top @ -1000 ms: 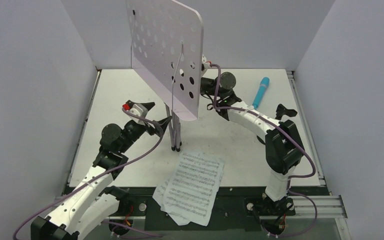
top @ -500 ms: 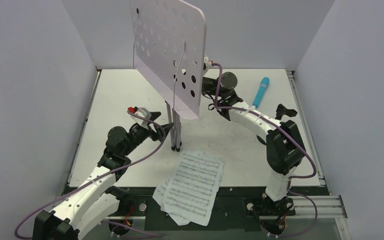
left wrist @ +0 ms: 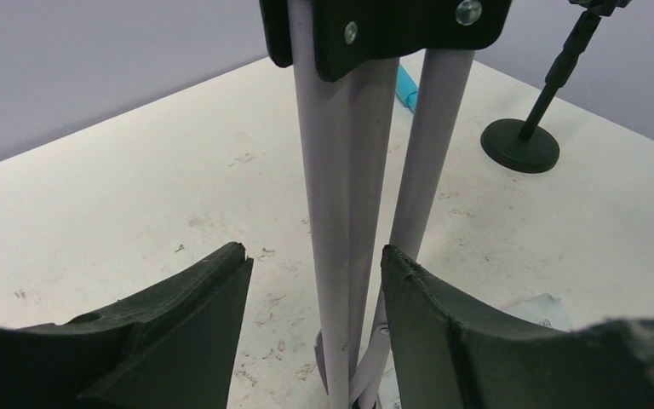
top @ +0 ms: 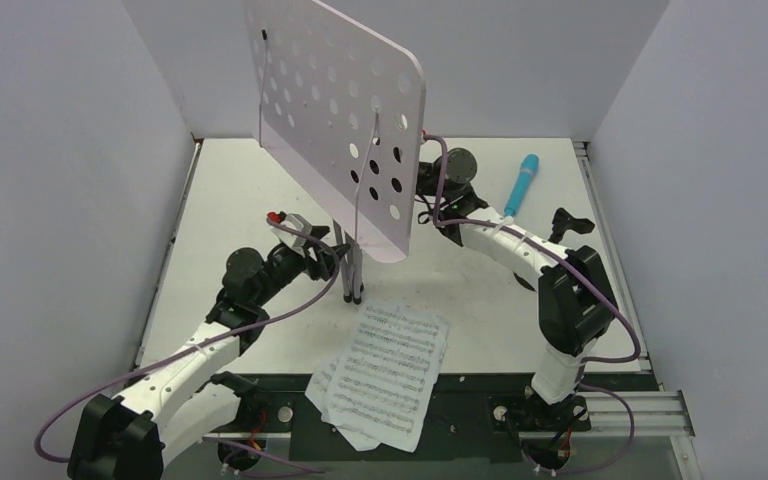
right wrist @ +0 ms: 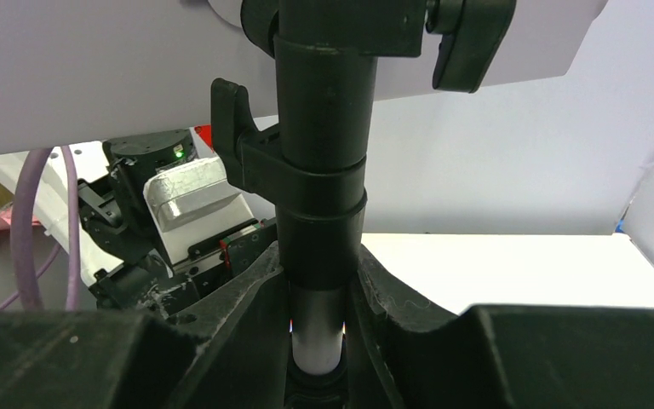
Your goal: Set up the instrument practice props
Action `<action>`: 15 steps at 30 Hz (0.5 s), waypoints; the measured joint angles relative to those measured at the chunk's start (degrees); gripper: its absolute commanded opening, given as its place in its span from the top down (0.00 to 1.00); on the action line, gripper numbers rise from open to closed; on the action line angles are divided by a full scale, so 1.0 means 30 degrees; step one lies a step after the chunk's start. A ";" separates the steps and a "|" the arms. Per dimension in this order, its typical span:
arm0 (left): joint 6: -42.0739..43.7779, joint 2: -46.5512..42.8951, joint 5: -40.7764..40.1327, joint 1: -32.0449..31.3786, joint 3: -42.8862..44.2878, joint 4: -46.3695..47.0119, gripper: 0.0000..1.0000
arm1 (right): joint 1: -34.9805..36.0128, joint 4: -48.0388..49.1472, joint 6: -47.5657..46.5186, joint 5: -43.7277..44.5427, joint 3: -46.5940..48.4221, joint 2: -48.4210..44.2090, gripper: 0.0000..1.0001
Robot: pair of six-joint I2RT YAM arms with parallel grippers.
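Since the earlier frame the left gripper (top: 335,256) has moved lower at the foot of the lilac music stand (top: 330,110), and the perforated desk overhead has leaned further toward the table's right side.

Nearest, the white sheet-music pages (top: 385,370) lie in a loose stack at the middle of the table's (top: 230,190) near edge, their lower corners hanging over onto the black base strip.

Just beyond them the stand's folded legs (left wrist: 341,213) rest upright and bunched together on the tabletop. The left gripper's jaws are apart with those legs between them; a gap shows on the left finger's (left wrist: 213,281) side, while contact on the other side cannot be told.

Behind the desk, the right gripper (right wrist: 317,281) is clamped on the stand's shaft just under its black collar, carrying the stand upright.

Near the right edge stands the small black mic stand (top: 566,224), upright on its round base. Farthest, toward the far right corner, the turquoise-blue microphone (top: 522,184) lies flat, apart from everything else.
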 measured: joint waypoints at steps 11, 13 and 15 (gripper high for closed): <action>0.0532 0.0867 0.2616 0.0226 0.0364 0.0219 1.00 | 0.0095 0.0007 -0.0058 -0.0284 -0.0182 -0.0219 0.95; 0.0605 0.0845 0.2623 0.0255 0.0364 0.0146 1.00 | 0.0095 0.0000 -0.0044 -0.0313 -0.0182 -0.0219 0.95; 0.0685 0.0780 0.2557 0.0262 0.0372 0.0051 1.00 | 0.0102 0.0007 -0.0036 -0.0328 -0.0182 -0.0219 0.95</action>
